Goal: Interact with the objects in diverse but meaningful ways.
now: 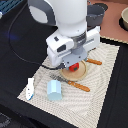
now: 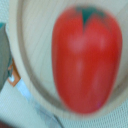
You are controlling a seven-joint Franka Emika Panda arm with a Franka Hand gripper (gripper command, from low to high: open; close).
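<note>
A red tomato [image 1: 74,66] lies on the round wooden plate [image 1: 80,74] in the middle of the mat. My gripper [image 1: 73,62] hangs right over it, with its grey fingers just above the tomato. The wrist view is filled by the blurred tomato [image 2: 85,60], green stem end showing, on the plate [image 2: 30,60]. One grey finger [image 2: 3,55] shows at the frame's edge, apart from the tomato, so the gripper looks open. A light blue cup [image 1: 54,90] and a white-and-blue fish [image 1: 30,89] lie toward the exterior view's left on the mat. A dark saucepan [image 1: 98,12] stands at the back.
An orange-handled fork [image 1: 71,81] lies in front of the plate and an orange-handled knife [image 1: 94,62] behind it. The pale woven mat [image 1: 102,95] covers a black table. A bowl [image 1: 123,18] sits at the back on the exterior view's right.
</note>
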